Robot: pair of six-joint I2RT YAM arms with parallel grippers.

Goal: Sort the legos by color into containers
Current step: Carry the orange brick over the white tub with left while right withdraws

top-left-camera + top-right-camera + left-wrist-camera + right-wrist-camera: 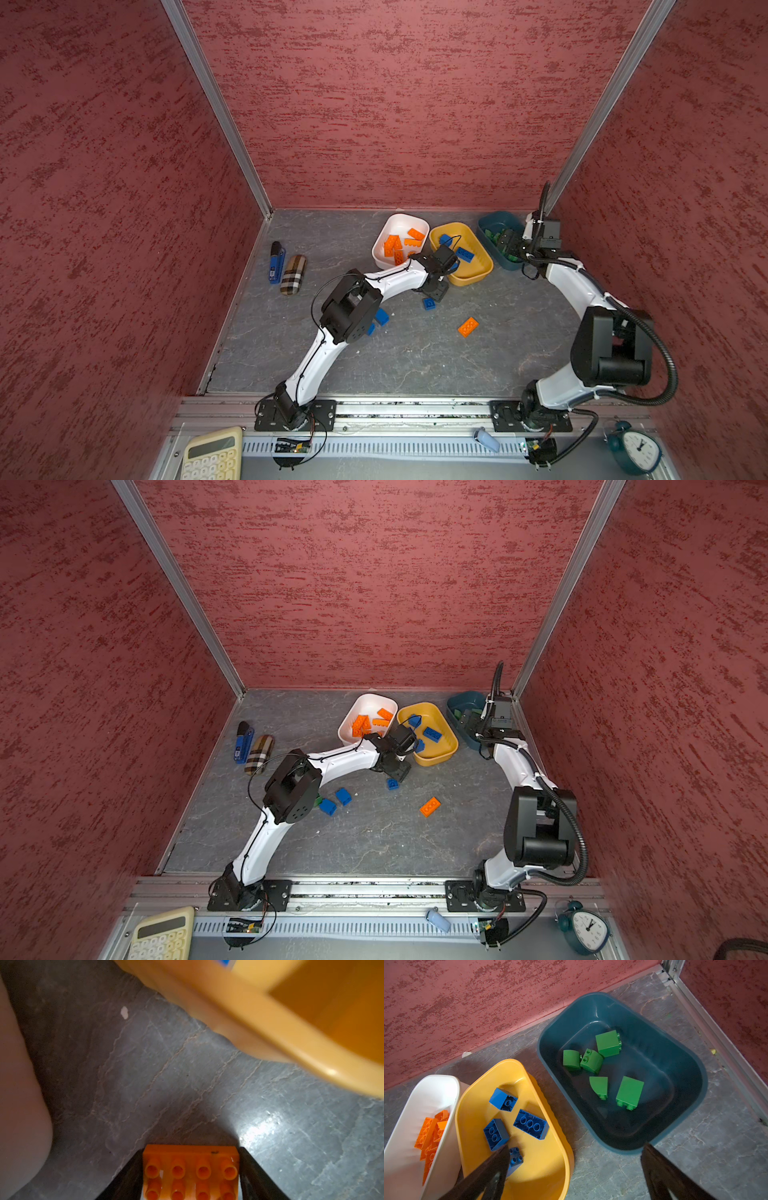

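Three in a row along the wall (pixel 508 991): white tub (pixel 436 1088) holding orange bricks (pixel 428 1136), yellow tub (pixel 550 1167) blue bricks (pixel 530 1124), teal tub (pixel 675 1084) green bricks (pixel 608 1043). Right gripper (pixel 576 1147) hangs wide apart and empty over the teal tub; left gripper (pixel 191 1149) pinches an orange brick (pixel 191 1172) just beside the yellow tub.

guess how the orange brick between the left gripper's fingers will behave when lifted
The orange brick looks like rigid moulded plastic, so it probably won't flex. Flat and small, likely light. The left gripper flanks its smooth sides, so it might slip.
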